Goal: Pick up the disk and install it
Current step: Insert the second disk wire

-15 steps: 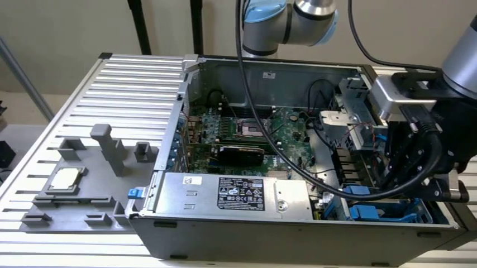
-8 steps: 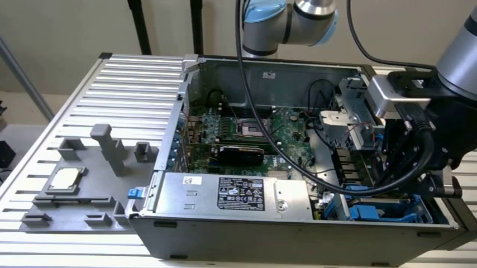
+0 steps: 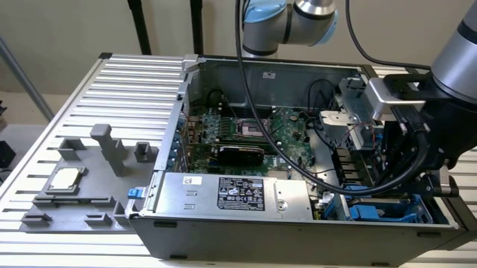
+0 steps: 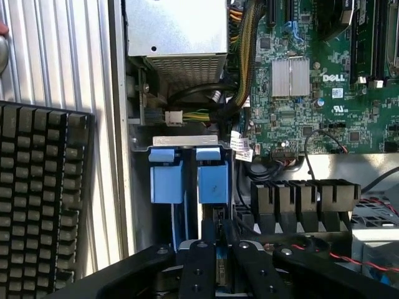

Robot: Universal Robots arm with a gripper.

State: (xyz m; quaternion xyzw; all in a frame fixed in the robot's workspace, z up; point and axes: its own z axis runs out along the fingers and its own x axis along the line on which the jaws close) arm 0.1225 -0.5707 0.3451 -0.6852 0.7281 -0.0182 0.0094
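In the wrist view my gripper (image 4: pixel 219 265) hangs over the drive bay in a corner of the open computer case (image 3: pixel 171 139). Its two black fingers (image 4: pixel 198 269) stand close together, shut on a thin upright piece that I take for the disk (image 4: pixel 212 185), seen edge-on with a blue plastic end. Beside it a second blue-tabbed carrier (image 4: pixel 165 175) sits in the bay. In the exterior view the arm's wrist (image 3: pixel 417 139) reaches into the case at the exterior view's right, above the blue bay (image 3: pixel 370 212), and hides the fingers.
A large silver box with a black label (image 3: pixel 238 195) fills the case's near side. The green motherboard (image 4: pixel 324 81) and cable bundles (image 4: pixel 243 56) lie close by. A small square chip (image 3: pixel 66 178) rests on the grey fixture tray (image 3: pixel 89 167). A black keyboard (image 4: pixel 43 199) lies outside the case.
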